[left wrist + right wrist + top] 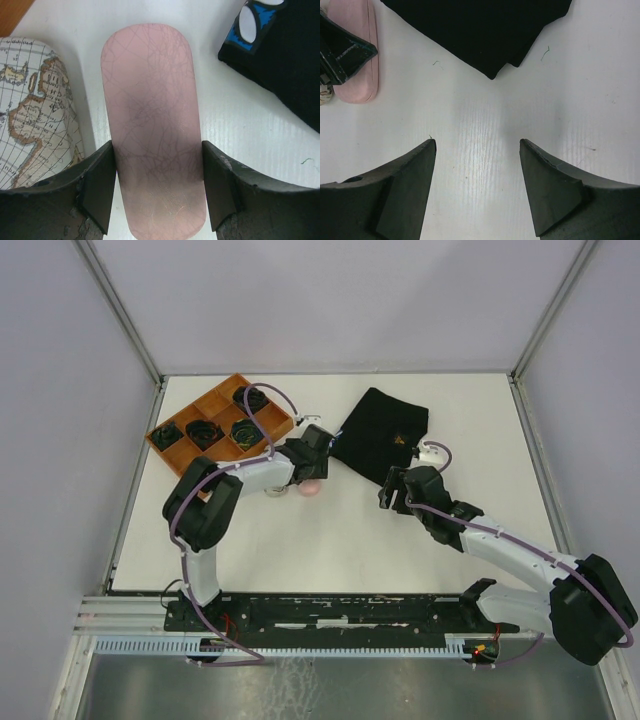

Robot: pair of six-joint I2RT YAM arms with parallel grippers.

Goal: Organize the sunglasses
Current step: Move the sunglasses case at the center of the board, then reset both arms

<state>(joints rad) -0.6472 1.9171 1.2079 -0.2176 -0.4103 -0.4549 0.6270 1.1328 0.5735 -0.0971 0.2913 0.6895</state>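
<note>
Left to right. A compartmented orange-brown wooden tray (192, 405) sits at the table's far left. Four of its compartments hold dark objects (203, 432) too small to identify, and the sunglasses cannot be made out in any view.

Just right of the tray's corner lies a rounded glasses case printed with an old-style map (35, 110); no lettering on it is legible. Beside it, narrowly apart, lies an oblong pink glasses case with a fine crackle pattern (152, 110). The left gripper (158, 160) straddles this case, its jaws partly open and its pads meeting both long sides. In the top view the left arm hides most of both cases.

Farther right lies a flat black cloth pouch (382, 430) with a blue-and-white patch (252, 25) at one corner; a small pale mark on the cloth is unreadable.

The right gripper (477, 145) hangs over bare white table (480, 100) near the pouch's near corner, its jaws wide apart and holding nothing.
</note>
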